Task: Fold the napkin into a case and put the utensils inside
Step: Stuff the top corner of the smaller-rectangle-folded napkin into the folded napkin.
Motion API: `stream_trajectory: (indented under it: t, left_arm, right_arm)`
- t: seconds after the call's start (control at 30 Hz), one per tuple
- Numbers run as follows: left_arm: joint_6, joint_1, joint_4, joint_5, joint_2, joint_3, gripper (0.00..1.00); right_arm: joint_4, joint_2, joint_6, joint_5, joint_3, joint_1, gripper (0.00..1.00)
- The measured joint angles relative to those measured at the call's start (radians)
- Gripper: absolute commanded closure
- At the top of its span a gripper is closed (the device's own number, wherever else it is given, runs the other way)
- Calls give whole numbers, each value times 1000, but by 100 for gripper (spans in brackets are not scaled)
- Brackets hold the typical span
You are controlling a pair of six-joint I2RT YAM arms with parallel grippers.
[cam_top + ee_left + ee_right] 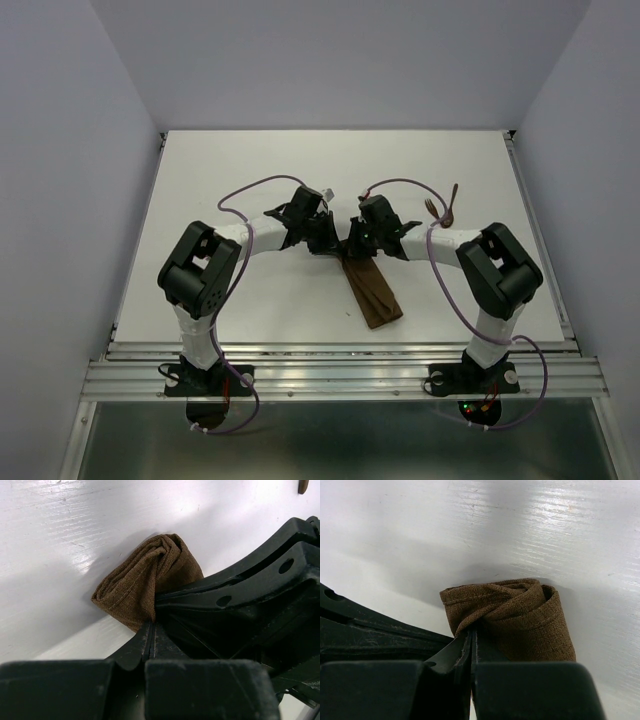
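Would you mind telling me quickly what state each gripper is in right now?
Left gripper: closed, fingers pinching the folded napkin.
Right gripper: closed, fingers pinching the same napkin end.

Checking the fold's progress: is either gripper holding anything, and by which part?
Both hold the napkin: the left gripper and right gripper each pinch its bunched far end, side by side. The rest lies on the table.

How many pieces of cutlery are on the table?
2: a fork and a spoon, side by side beyond the right arm; more could hide under the arms.
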Motion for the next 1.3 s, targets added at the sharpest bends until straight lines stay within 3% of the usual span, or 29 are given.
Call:
stream_trajectory:
  t: [0.2, 0.5, 0.6, 0.63, 0.87, 1.03, 1.3]
  left_arm:
    - [-3, 0, 2, 5, 0, 0, 100]
    - [-5, -4, 7, 26, 0, 1, 100]
    - [-5, -6, 6, 33, 0, 1, 100]
    - [-5, -6, 6, 35, 0, 2, 100]
    - [-5, -6, 5, 39, 1, 8, 100]
    - [-5, -6, 6, 40, 1, 12, 100]
    - [-5, -6, 6, 41, 1, 12, 100]
  right_arm:
    - [-11, -31, -3, -2, -12, 0, 99]
    - [-51, -197, -24, 27, -42, 0, 92]
    - [-60, -229, -33, 29, -42, 0, 84]
    - [-64, -233, -39, 31, -42, 0, 78]
    - [-114, -230, -85, 40, -79, 0, 76]
    - [-152, -211, -124, 42, -96, 3, 67]
    - [-164, -203, -154, 37, -96, 9, 66]
